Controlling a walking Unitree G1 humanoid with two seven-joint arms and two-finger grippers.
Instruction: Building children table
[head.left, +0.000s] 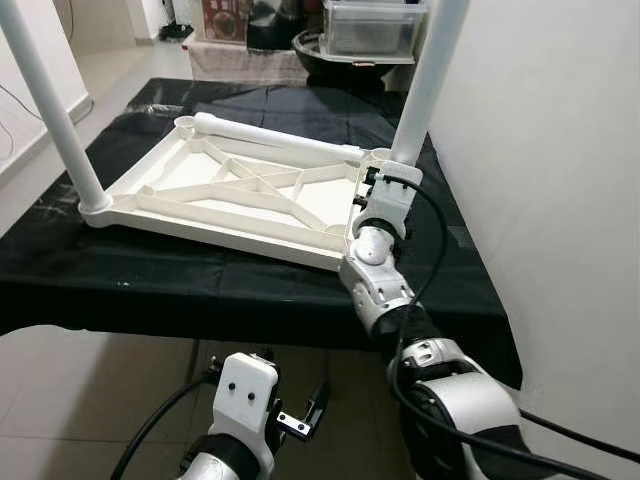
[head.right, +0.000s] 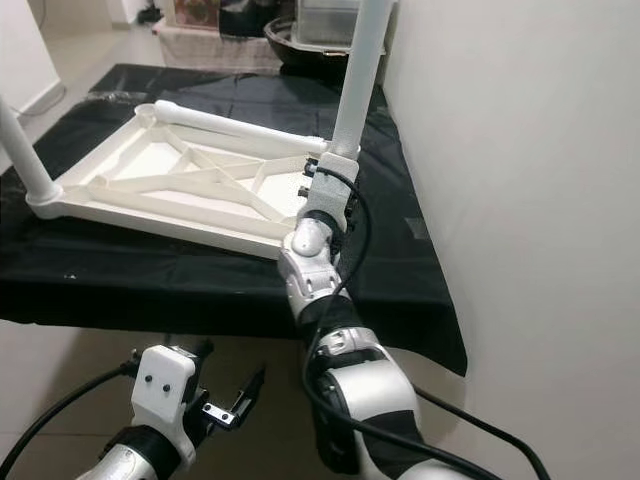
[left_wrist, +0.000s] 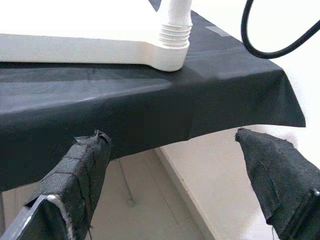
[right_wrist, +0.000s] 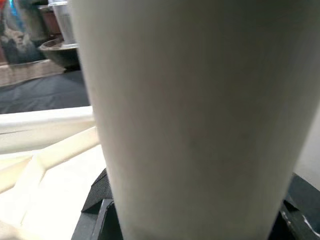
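Left eye view showed my right gripper hugging the white leg at the upside-down tabletop's near corner. I think I was screwing it in; next, more turning. My left gripper hung wide open in front of the black-covered table.

White table leg close before ribbed tabletop underside.

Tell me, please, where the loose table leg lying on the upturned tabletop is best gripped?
Grip the loose leg mid-shaft, from above, fingers straddling it. It lies flat along the upturned tabletop's far edge, its round shaft bare there. The left gripper hangs open in front of the table edge.
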